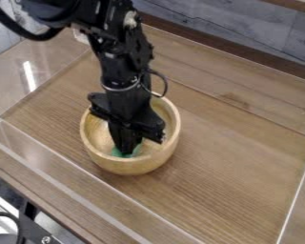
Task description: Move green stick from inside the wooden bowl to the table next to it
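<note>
The wooden bowl (pixel 107 158) sits on the table (pixel 232 162), left of centre. My black gripper (pixel 127 141) reaches straight down into the bowl, its fingers drawn together. Only a small patch of the green stick (pixel 122 149) shows between and just below the fingers, inside the bowl. The fingers appear closed on the stick, which still rests low in the bowl. Most of the stick is hidden by the gripper.
Clear acrylic walls (pixel 66 191) border the table on the front, left and right sides. Bare wood-grain surface lies to the right of the bowl and behind it. The black arm (pixel 111 38) rises toward the top left.
</note>
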